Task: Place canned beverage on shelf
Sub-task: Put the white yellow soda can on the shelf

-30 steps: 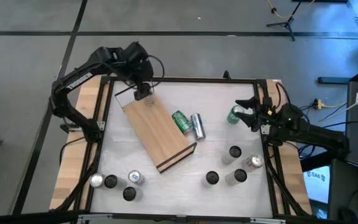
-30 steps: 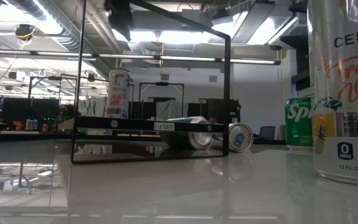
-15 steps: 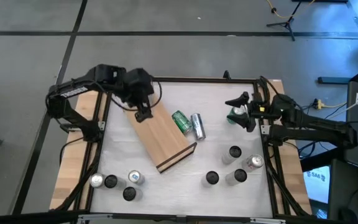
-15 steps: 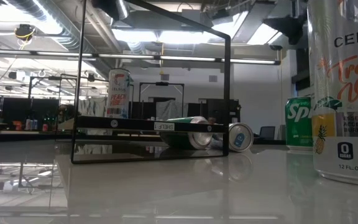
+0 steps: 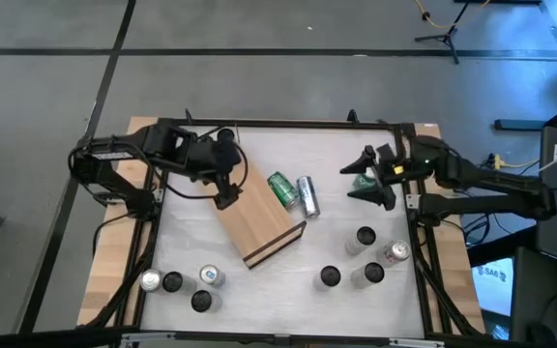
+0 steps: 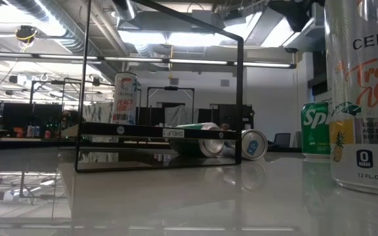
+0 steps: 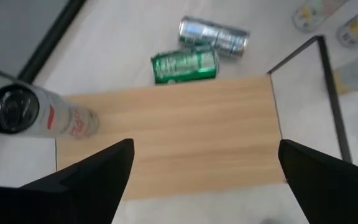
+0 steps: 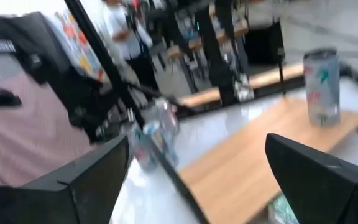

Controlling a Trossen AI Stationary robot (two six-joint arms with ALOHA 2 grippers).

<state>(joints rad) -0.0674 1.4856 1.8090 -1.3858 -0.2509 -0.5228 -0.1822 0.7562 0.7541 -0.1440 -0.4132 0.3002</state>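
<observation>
1. My left gripper [image 5: 226, 190] hangs open over the near end of the shelf [image 5: 255, 217], holding nothing. One white can [image 7: 39, 115] already stands upright on that end of the board. If I swing low across it, a finger could tip it off.
2. My right gripper [image 5: 365, 181] is open and empty too, hovering over an upright green can [image 6: 317, 129] at the right side of the surface [image 5: 337, 237]. If I drop off-centre, one finger lands on the rim and topples the can instead of straddling it.
3. Two cans lie on their sides just beside the shelf's long edge: a green one [image 5: 281, 188] and a silver one [image 5: 307, 195]. They can roll, so a nudge from either arm or from a carried can could send them away or against the board.
4. The shelf sits skewed on the surface and looks light. A can set down hard near its lip may shove the board, and the standing can with it.
5. Both arms reach toward the middle, so moving together risks a bump.
</observation>
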